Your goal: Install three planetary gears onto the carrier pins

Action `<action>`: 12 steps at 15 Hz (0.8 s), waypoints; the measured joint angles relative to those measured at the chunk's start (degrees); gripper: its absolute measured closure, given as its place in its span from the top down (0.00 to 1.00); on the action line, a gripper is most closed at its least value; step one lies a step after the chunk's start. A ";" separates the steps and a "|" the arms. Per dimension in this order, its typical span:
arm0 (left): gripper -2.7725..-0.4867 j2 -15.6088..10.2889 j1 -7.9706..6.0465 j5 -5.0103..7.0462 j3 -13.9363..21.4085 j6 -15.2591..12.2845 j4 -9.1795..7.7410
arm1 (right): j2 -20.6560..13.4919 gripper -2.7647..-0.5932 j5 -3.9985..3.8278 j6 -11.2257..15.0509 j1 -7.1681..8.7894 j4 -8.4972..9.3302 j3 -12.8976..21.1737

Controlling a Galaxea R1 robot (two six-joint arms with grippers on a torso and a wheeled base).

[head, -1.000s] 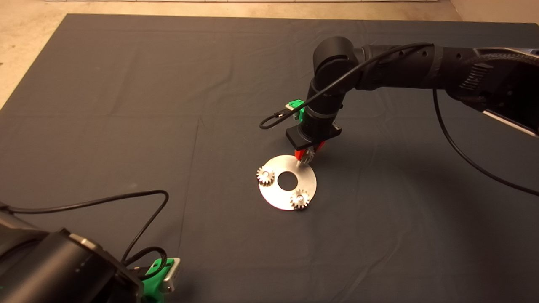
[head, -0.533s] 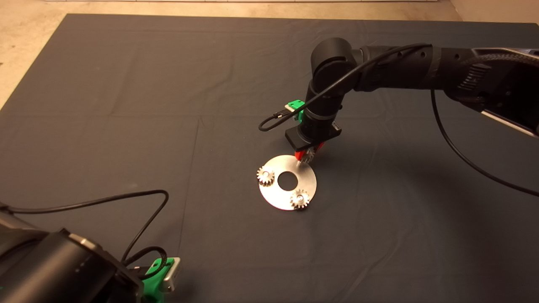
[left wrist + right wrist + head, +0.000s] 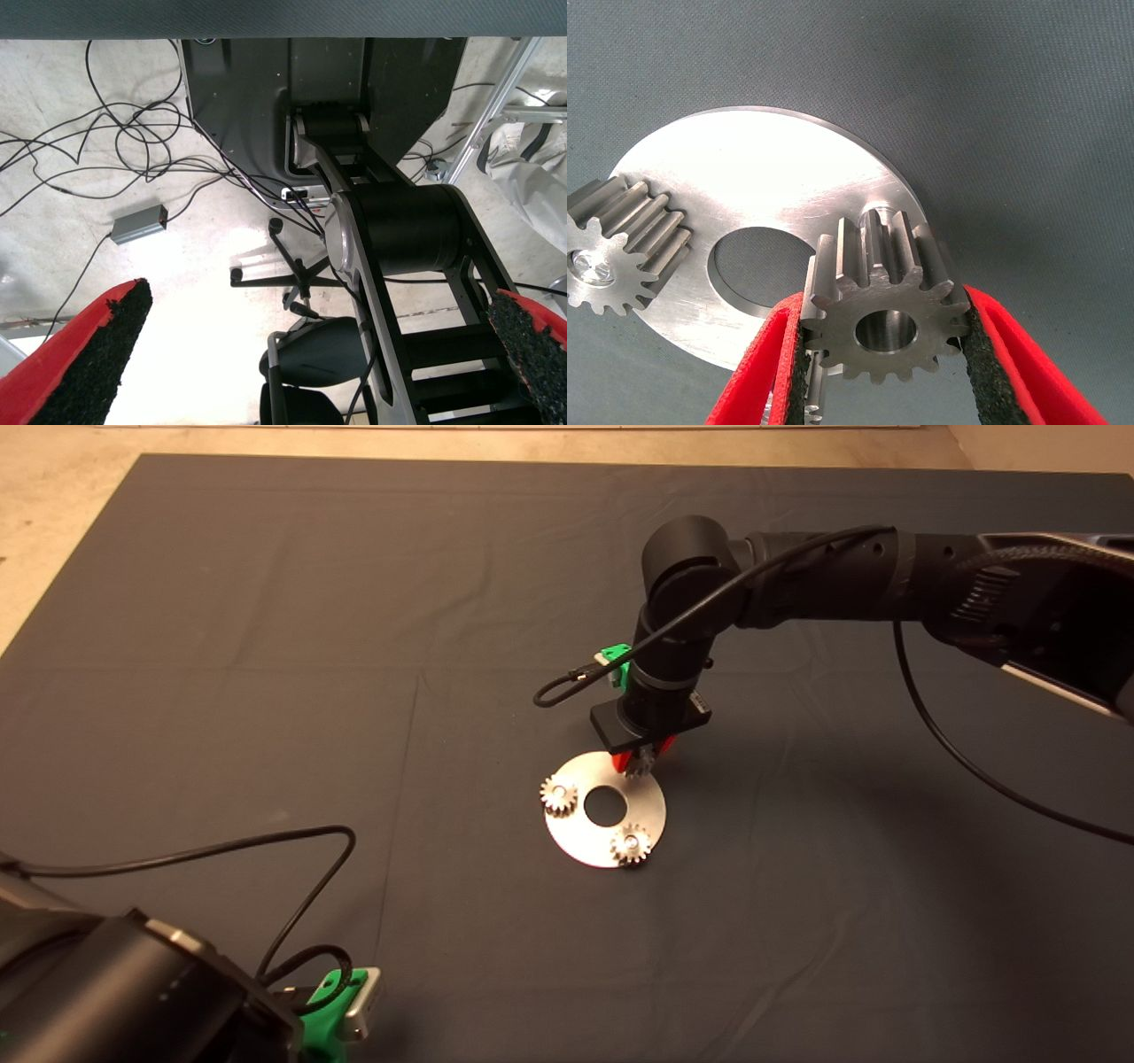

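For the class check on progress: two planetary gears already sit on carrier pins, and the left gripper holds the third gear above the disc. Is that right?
Not quite. The right gripper holds the third gear above the disc, as the right wrist view shows. The left gripper waits off the mat, open. Two gears, and, do sit on pins.

No readable text, labels, brands or numbers anywhere: none on the disc (image 3: 735, 186), the gears, the arms or the mat (image 3: 266, 646).
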 joint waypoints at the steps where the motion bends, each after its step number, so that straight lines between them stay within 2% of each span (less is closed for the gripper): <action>1: 1.00 0.00 0.00 0.00 0.00 0.00 0.04 | 0.00 0.21 0.00 0.21 -0.01 0.00 0.00; 8: 1.00 0.01 0.00 0.00 0.00 0.00 0.21 | -0.28 0.21 0.05 0.80 -0.01 0.00 0.09; 10: 1.00 0.01 0.02 0.00 0.00 0.00 0.21 | -1.13 0.21 0.63 0.83 -0.02 0.02 0.09; 11: 1.00 0.01 0.02 0.00 0.00 0.00 0.21 | -1.73 0.21 1.26 0.83 -0.01 0.04 0.09; 12: 1.00 0.01 0.05 -0.01 0.00 0.00 0.22 | -2.15 0.21 1.43 0.83 -0.01 0.04 0.15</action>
